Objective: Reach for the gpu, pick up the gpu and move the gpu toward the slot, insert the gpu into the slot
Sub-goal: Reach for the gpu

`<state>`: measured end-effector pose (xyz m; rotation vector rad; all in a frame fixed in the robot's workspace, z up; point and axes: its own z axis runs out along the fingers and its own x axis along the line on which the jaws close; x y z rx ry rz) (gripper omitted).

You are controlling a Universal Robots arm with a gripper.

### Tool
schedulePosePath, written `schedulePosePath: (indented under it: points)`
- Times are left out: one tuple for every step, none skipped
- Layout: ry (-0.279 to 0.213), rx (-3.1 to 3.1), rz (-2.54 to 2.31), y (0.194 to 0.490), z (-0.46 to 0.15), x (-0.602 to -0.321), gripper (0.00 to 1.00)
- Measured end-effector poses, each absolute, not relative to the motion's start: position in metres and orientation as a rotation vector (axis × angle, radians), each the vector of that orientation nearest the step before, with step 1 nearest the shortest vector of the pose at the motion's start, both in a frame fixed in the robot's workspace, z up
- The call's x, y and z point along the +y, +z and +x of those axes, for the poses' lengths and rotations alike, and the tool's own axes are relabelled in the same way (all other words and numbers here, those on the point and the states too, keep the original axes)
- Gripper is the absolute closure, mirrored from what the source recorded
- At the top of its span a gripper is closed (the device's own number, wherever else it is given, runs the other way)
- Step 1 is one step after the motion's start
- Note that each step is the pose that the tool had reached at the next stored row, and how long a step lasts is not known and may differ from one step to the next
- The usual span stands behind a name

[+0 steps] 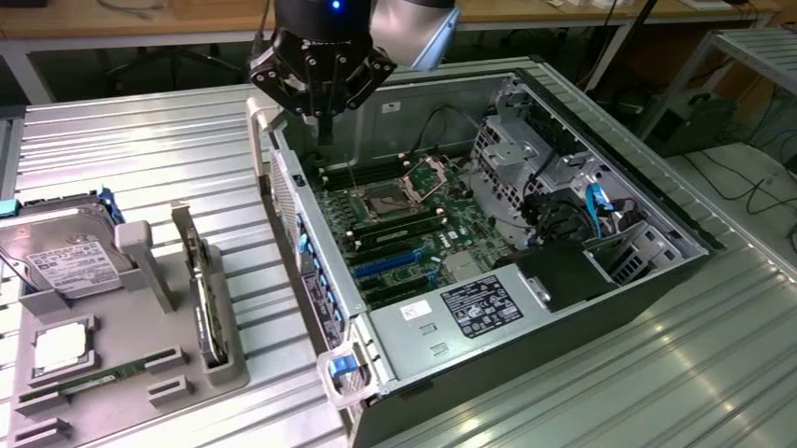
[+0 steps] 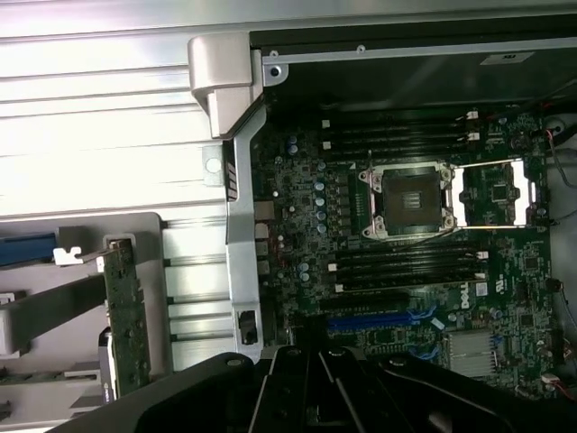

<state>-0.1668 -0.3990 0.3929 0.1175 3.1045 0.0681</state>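
Note:
The gpu [image 1: 200, 285] stands on edge in a grey holder on the exterior view's left, outside the computer case. In the wrist view the gpu [image 2: 126, 316] is a thin green-faced card with a silver bracket at one end. The slot [image 1: 384, 265] is a long blue strip on the green motherboard; the wrist view has the slot [image 2: 374, 321] just off my dark gripper [image 2: 317, 356]. My gripper [image 1: 327, 131] hangs over the case's far corner, well away from the gpu. It looks shut and holds nothing.
A grey fixture tray [image 1: 230, 369] also carries a hard drive [image 1: 69, 266], a processor [image 1: 60, 347] and a memory stick [image 1: 93, 378]. The open case wall [image 1: 305, 252] stands between gpu and motherboard. Drive cages and cables [image 1: 585, 210] crowd the case's right side.

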Motion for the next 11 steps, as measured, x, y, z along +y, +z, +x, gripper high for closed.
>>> schedulePosePath:
  points:
    - [0.068,3.105,0.117,0.3929,-0.1679,-0.399,0.89]
    - [0.068,3.105,0.118,0.3928,-0.1687,-0.399,0.89]
    - [0.068,3.105,0.117,0.3928,-0.1693,-0.399,0.89]
    - [0.068,3.105,0.117,0.3928,-0.1701,-0.399,0.89]
    - [0.068,3.105,0.118,0.3928,-0.1708,-0.399,0.89]
    - [0.068,3.105,0.117,0.3928,-0.1715,-0.399,0.89]
    - [0.068,3.105,0.117,0.3928,-0.1722,-0.399,0.89]
    - [0.068,3.106,0.117,0.3929,-0.1731,-0.399,0.89]
    - [0.068,3.106,0.117,0.3928,-0.1741,-0.399,0.89]
    - [0.068,3.106,0.117,0.3928,-0.1751,-0.399,0.89]
    - [0.068,3.106,0.117,0.3928,-0.176,-0.399,0.89]
